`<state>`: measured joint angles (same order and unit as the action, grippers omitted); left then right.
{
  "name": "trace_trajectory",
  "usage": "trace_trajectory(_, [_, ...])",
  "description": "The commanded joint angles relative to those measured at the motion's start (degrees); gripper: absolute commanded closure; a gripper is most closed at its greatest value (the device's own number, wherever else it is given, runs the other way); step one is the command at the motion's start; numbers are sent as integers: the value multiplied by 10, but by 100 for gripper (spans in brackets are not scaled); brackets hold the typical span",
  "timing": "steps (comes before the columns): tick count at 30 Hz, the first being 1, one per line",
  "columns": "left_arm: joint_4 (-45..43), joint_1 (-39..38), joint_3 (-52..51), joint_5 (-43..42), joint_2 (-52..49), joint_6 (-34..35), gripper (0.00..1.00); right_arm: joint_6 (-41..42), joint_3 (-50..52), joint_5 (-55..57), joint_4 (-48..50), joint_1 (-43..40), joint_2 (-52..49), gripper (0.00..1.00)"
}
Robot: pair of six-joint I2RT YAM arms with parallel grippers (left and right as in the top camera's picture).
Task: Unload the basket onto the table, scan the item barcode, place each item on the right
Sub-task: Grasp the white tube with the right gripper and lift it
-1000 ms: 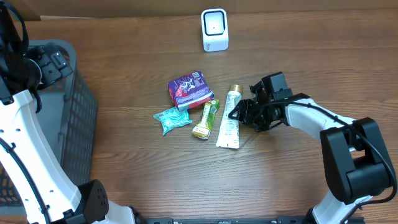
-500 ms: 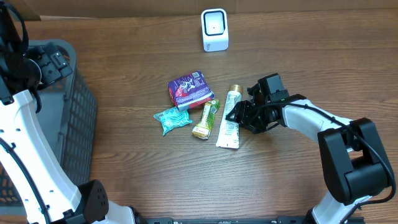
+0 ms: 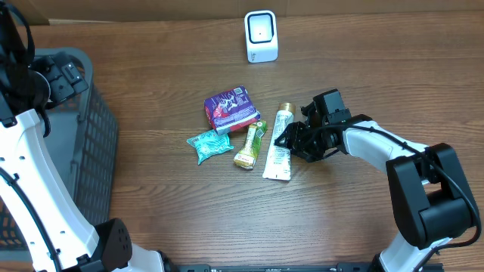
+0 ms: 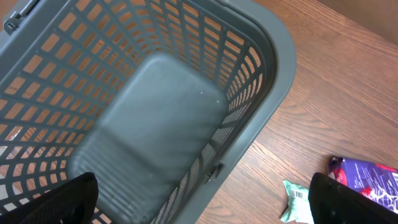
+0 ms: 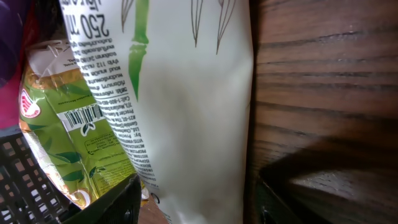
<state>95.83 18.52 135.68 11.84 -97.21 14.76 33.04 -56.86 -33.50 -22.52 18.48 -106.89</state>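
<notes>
Straddling the white tube [image 3: 278, 147] with the right gripper [image 3: 291, 141], just right of centre in the overhead frame: one finger along each long edge, apart, impossible to tell whether pinching it. Lying flat on the table [image 3: 166, 211] beside a green sachet [image 3: 249, 146], below a purple pack [image 3: 231, 107]. Hanging over the grey basket [image 4: 273, 56] at far left, left gripper [image 4: 205, 205] spread wide, holding nothing. Scanner [image 3: 261, 35] at top centre, well apart.

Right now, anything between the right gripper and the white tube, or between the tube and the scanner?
Nothing visible. The right gripper is beside the white tube; bare table runs from it to the scanner.
</notes>
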Motion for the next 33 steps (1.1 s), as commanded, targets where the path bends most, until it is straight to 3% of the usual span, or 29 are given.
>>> trace_trajectory(1, [-1,2,-3,8,-4,-6,0,4,10,20,0,5,-6,41])
trace_trajectory(33, [-1,2,-3,8,-4,-6,0,32,10,35,6,25,-6,35])
